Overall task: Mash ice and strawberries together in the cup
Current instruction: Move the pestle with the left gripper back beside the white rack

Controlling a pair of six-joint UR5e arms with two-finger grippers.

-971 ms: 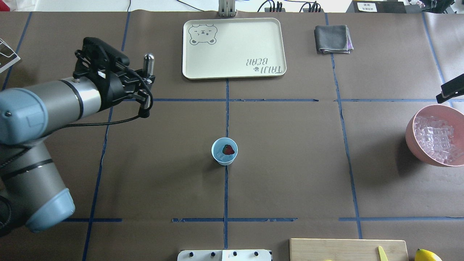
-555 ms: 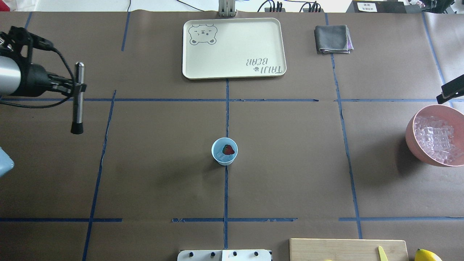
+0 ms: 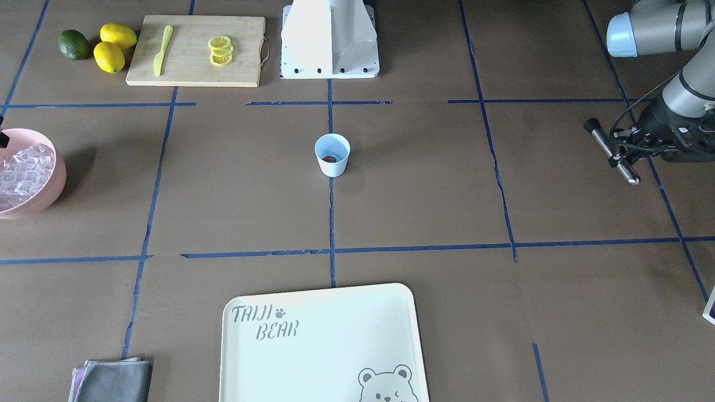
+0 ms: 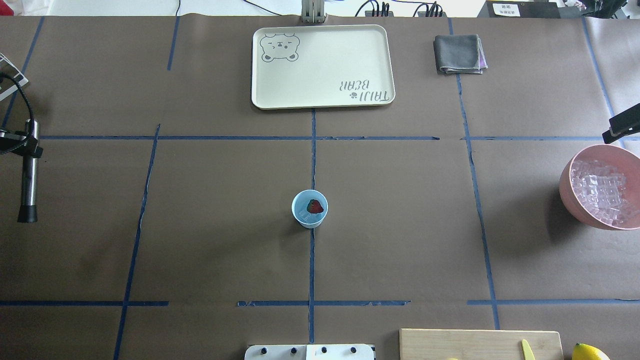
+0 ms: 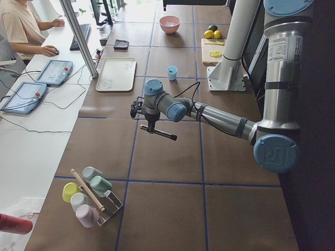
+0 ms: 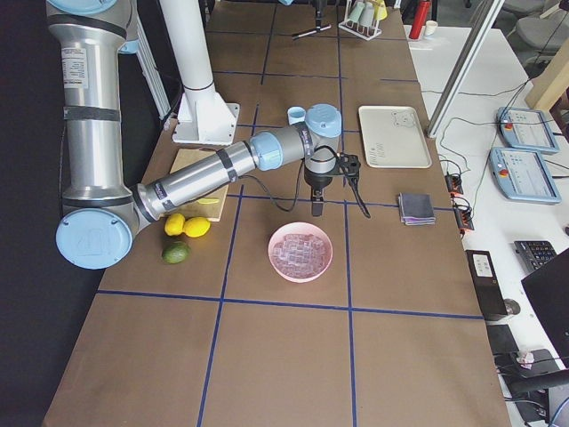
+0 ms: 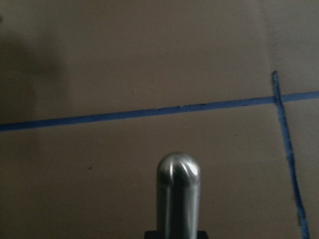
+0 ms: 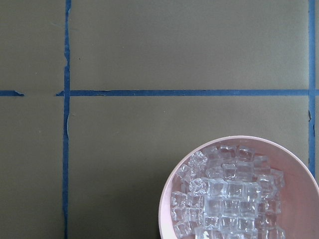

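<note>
Broad brown paper-covered tabletop (image 4: 400, 225), ruled into squares by blue tape lines. At its far middle in the overhead view, a cream rectangular tray (image 4: 325, 60) printed with a bear face and lettering. At the robot's edge, a pale wooden cutting board (image 3: 190, 67) carrying yellow lemon slices (image 3: 220, 50) and a yellow plastic knife (image 3: 161, 50). Just beside the board, two whole yellow lemons (image 3: 114, 47) and a dark green round fruit (image 3: 74, 44).

Out at the robot's right, a large pink round bowl (image 4: 567, 195) heaped with small clear glassy ice cubes (image 4: 600, 192). Just past the bowl's far rim, a dark sliver of the right hand (image 4: 621, 128); wide or narrow cannot be told. Near the far right corner, a folded grey cloth (image 4: 459, 54).

Far out at the robot's left, the left hand (image 4: 30, 148) clamped around a slim metal rod with a black tip (image 4: 28, 185). Gripped crosswise near its rounded bare end, off the paper. Long axis nearly level, running near to far, black tip toward the robot's side, rounded steel end away.

At mid-tabletop, on the central tape line and well apart from both hands, a small pale-blue tapered plastic cup (image 4: 309, 208), upright, mouth up. At its bottom, one tiny bright-red strawberry (image 4: 314, 206). Beside the berry, a pale glassy bit, too small to tell surely.
</note>
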